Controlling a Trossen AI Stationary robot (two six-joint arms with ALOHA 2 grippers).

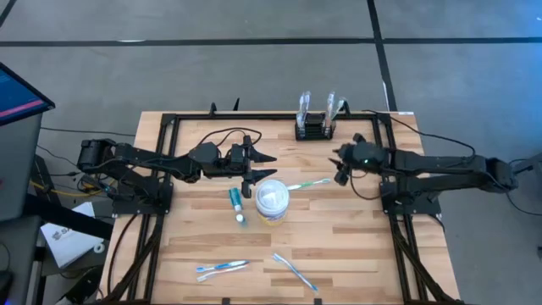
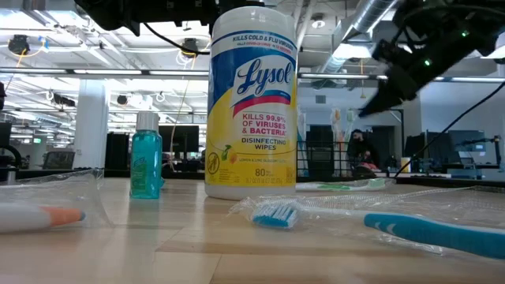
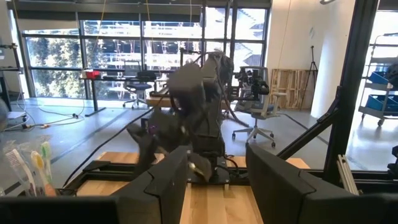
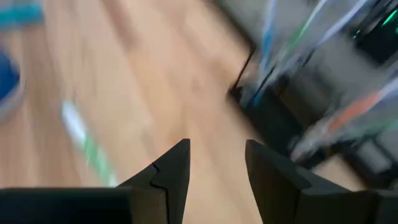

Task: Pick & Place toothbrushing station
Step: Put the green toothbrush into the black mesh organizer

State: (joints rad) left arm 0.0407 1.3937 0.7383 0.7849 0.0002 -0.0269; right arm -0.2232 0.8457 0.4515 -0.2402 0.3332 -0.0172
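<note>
The toothbrushing station (image 1: 315, 129) is stood upright at the far edge of the table (image 1: 356, 254), and the right gripper (image 1: 340, 172), fingers apart and empty, is held nearby, seemingly for an approach, while the left gripper (image 1: 257, 169) is parked open beside the wipes tub (image 1: 272, 202).

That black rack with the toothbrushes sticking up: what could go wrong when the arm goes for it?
The toothbrushing station sits at the table's far edge, so a nudge might push it off. Wrapped toothbrushes stand tall in it; the right gripper, fingers open, could knock them or tip the rack.
</note>
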